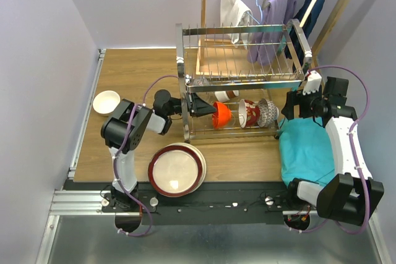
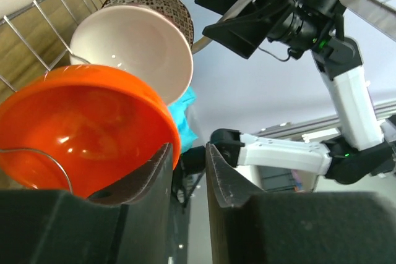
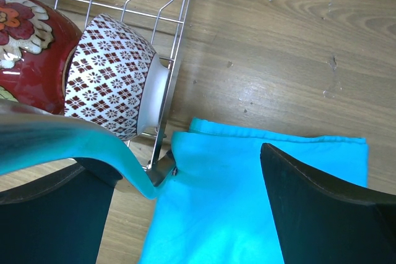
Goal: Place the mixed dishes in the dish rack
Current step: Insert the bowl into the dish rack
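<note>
The chrome dish rack (image 1: 241,75) stands mid-table. On its lower tier an orange bowl (image 1: 221,114), a red-patterned bowl (image 1: 249,112) and a blue-white patterned bowl (image 1: 267,110) stand on edge in a row. My left gripper (image 1: 203,104) reaches into that tier. In the left wrist view its fingers (image 2: 189,148) stand narrowly apart with the orange bowl's rim between them, and the left finger rests against the orange bowl (image 2: 86,128). My right gripper (image 1: 296,106) is wide open (image 3: 185,165) at the rack's right end, over a teal cloth (image 3: 247,202), beside the blue-white bowl (image 3: 108,75). Stacked plates (image 1: 176,169) lie at the front.
A small cream bowl (image 1: 106,101) sits at the table's left. The teal cloth (image 1: 306,149) lies under the right arm. A wooden stand with hanging clothes (image 1: 278,4) is behind the rack. Small items (image 1: 224,95) sit under the upper tier. The rack's corner bar (image 3: 80,137) crosses my right gripper's left finger.
</note>
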`<state>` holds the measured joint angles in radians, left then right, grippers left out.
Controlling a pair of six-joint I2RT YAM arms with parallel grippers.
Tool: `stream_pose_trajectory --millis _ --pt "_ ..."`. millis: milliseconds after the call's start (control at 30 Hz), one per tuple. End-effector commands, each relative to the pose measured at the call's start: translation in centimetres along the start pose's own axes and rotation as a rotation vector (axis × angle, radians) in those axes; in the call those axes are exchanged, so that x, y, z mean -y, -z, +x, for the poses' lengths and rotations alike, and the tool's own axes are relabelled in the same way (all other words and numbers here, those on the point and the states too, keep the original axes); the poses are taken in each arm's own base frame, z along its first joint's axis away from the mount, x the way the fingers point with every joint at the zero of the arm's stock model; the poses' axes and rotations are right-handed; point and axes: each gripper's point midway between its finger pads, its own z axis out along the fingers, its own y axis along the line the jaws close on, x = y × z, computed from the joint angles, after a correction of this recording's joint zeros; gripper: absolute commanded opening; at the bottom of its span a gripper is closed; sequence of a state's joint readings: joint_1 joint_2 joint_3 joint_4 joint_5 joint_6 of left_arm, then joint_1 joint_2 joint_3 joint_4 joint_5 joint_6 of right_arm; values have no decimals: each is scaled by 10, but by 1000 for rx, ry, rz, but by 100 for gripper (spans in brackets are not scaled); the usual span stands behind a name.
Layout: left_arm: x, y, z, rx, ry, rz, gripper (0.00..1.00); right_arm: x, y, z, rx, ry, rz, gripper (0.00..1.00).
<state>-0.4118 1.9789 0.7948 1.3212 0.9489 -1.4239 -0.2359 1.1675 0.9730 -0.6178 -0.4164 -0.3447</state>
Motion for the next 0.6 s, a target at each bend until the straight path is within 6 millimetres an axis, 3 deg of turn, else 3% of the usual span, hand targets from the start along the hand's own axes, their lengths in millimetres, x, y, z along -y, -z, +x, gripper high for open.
stream_pose_trajectory --millis 0,167,267,300,367,400,433,500,567 --pt "14 3 -7 13 -152 -15 39 15 6 -3 -1 92 64 100" --pt "9 9 -17 -4 -224 -100 43 12 10 -14 38 87 61 100" --pt "-1 24 -27 -12 -245 -174 45 8 14 -21 72 68 55 100" --pt "-11 36 -30 -11 -205 -231 45 7 16 -23 81 64 55 100" --pt "-11 48 -40 -11 -317 -274 46 4 22 -28 114 58 59 100" --pt "-24 59 -35 -35 -253 -349 47 3 24 -29 125 59 62 100" --pt "-25 67 -46 -35 -315 -370 47 2 28 -28 135 56 71 100" --pt "-30 80 -46 -47 -285 -422 47 3 33 -29 154 58 96 100" --pt "-25 95 -58 -17 -329 -452 47 8 46 -32 180 47 162 100"
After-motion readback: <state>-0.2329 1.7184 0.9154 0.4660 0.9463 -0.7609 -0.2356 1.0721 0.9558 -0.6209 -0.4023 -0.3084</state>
